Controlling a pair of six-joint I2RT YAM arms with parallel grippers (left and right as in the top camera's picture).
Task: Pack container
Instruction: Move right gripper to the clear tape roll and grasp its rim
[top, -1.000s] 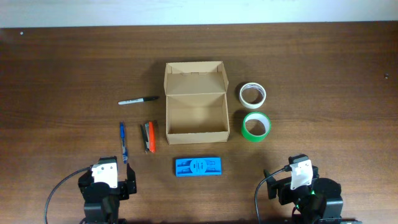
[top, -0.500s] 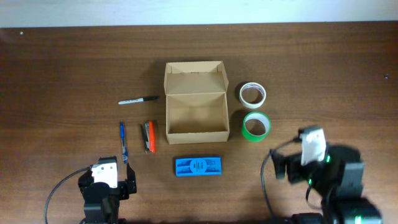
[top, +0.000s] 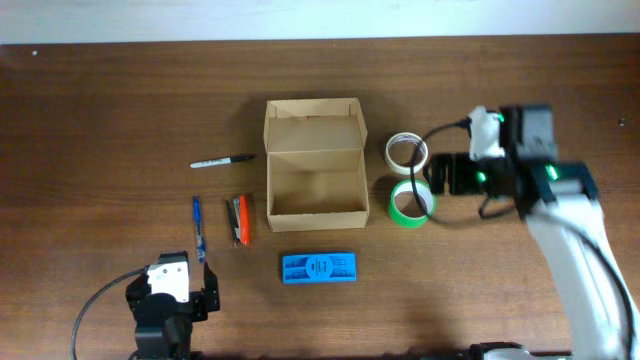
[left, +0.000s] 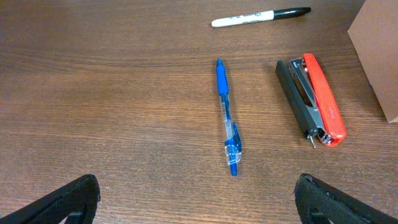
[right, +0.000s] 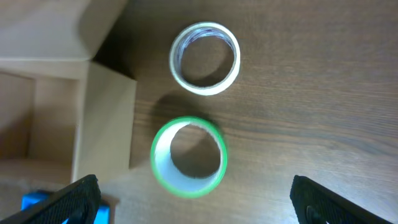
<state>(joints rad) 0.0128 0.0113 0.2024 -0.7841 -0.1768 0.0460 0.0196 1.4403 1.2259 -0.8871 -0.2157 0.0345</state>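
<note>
The container (top: 315, 183) is an open tan cardboard box at the table's middle, with its flap lid standing at the back; nothing shows inside it. Its right wall shows in the right wrist view (right: 106, 118). My right gripper (top: 441, 176) is open and empty, hovering just right of the green tape roll (top: 411, 203) and the white tape roll (top: 406, 152). In the right wrist view my right gripper (right: 193, 190) is above the green roll (right: 188, 157), with the white roll (right: 205, 58) beyond it. My left gripper (top: 170, 285) is open and empty at the front left.
A blue flat tool (top: 319, 268) lies in front of the box. Left of the box lie a red and black stapler (top: 239, 219), a blue pen (top: 198, 227) and a black marker (top: 222, 160). The left wrist view shows my left gripper (left: 199, 199), the pen (left: 226, 116), the stapler (left: 312, 99) and the marker (left: 260, 17).
My right arm has swung from the front right of the table up and straight back to beside the two tape rolls. The left arm and all objects have not moved.
</note>
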